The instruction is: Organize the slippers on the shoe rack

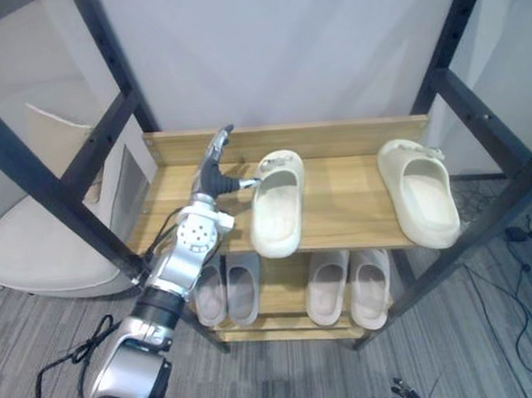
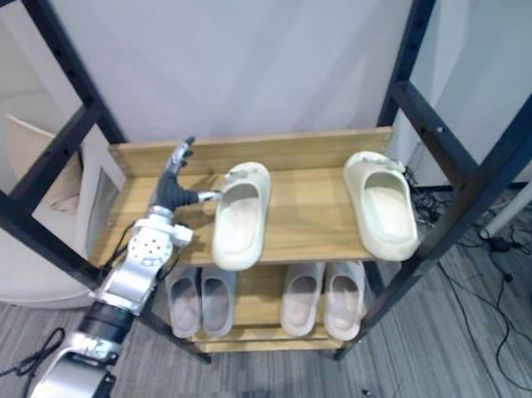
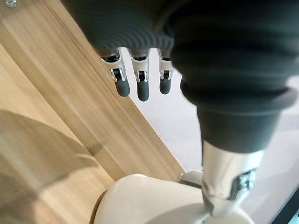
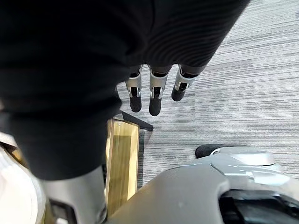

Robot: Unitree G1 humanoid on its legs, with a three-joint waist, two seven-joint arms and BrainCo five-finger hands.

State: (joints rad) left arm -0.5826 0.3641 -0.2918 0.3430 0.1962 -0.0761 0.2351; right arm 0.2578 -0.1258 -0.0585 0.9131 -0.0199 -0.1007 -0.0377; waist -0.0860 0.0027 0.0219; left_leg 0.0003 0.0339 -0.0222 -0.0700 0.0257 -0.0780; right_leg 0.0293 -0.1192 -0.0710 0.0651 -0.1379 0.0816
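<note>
Shoe rack: wooden, two shelves; the top shelf has a back rail.
Left cream slipper: on the top shelf, left of the middle, toe toward the back rail, heel at the front edge.
Right cream slipper: on the top shelf near the right edge, facing the same way, well apart from the first.
Lower slippers: four pale ones in two pairs on the lower shelf, side by side.
Left hand: over the left part of the top shelf, fingers straight and pointing at the back rail, nothing held. The thumb reaches sideways and its tip meets the toe end of the left cream slipper.
Right hand: hangs above the grey floor beside the rack's lower corner, fingers relaxed and empty.
</note>
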